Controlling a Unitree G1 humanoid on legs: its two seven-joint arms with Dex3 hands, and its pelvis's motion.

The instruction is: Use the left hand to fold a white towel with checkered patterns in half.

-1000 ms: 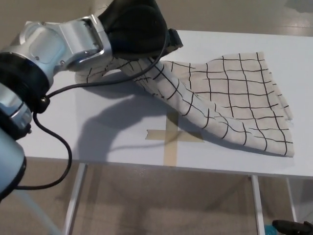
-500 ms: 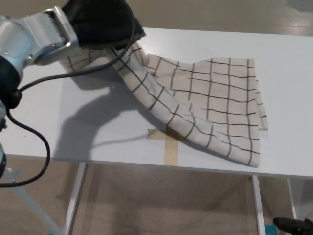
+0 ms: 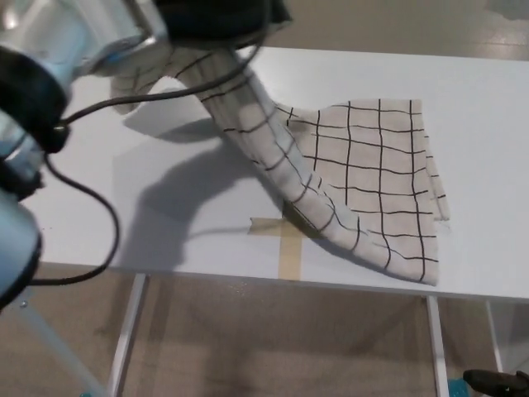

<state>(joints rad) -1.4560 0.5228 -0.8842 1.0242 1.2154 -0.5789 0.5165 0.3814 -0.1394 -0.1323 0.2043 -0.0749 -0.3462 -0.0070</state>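
1. The left hand, at 11 o'clock, gripped the towel's raised left end; the right hand was only partly in view.
2. The towel's remainder lay on the table toward 3 o'clock, beyond the tape cross.
3. Best to carry the end rightward, keep it taut, and lay edge over edge.

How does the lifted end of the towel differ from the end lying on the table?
The lifted end hangs bunched and twisted from the left hand, clear of the table; the flat end rests spread on it. The lifted end's grid lines run skewed; the flat end's run nearly straight. Both are the same off-white cloth with black checks.
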